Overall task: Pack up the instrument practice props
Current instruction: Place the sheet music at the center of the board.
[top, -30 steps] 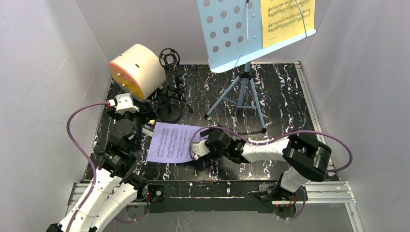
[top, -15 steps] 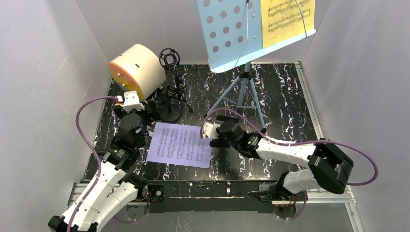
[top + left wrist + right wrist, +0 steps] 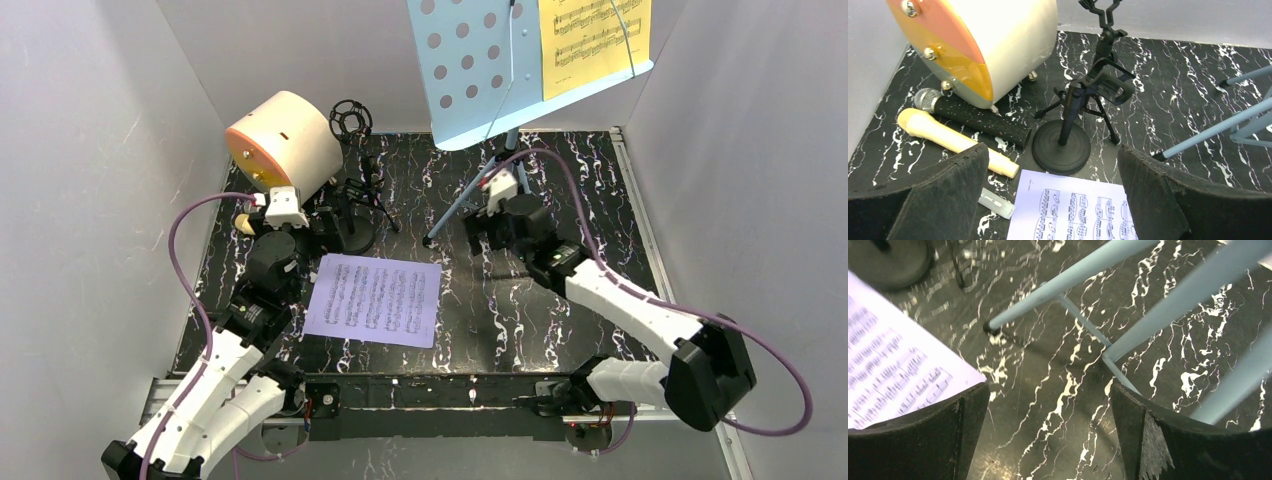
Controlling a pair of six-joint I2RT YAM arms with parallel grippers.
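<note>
**Status check: nothing picked up yet, both arms lining up on the stands**

Both end effectors are spread wide and empty.

The left end effector [image 3: 1053,150] hangs high at the back-left of the worktop [image 3: 585,190]. It's looking straight at the round-base mic pole [image 3: 1061,145], with the tripod mic pole [image 3: 1106,42] just behind it. The silver-headed microphone [image 3: 973,117] and cream microphone [image 3: 948,140] lie side by side against the big cream cylinder [image 3: 1008,45].

The lavender score sheet [image 3: 373,300] is flat on the worktop near the front, its far edge right by the round base.

The right end effector [image 3: 1048,390] sits over the legs of the blue music rack [image 3: 470,80]. The rack stands upright at the back with the yellow score sheet [image 3: 592,40] on it.

My read is that this is the approach before the first grabs.

- **Left:** it needs to drop and pinch the pole's thin stem above the base.
- **Right:** it needs to centre on one skinny leg or the stem. The rack looks top-heavy, so I'd take the yellow sheet off first.

I can't see any box or bag, so no idea where it all goes.
</note>
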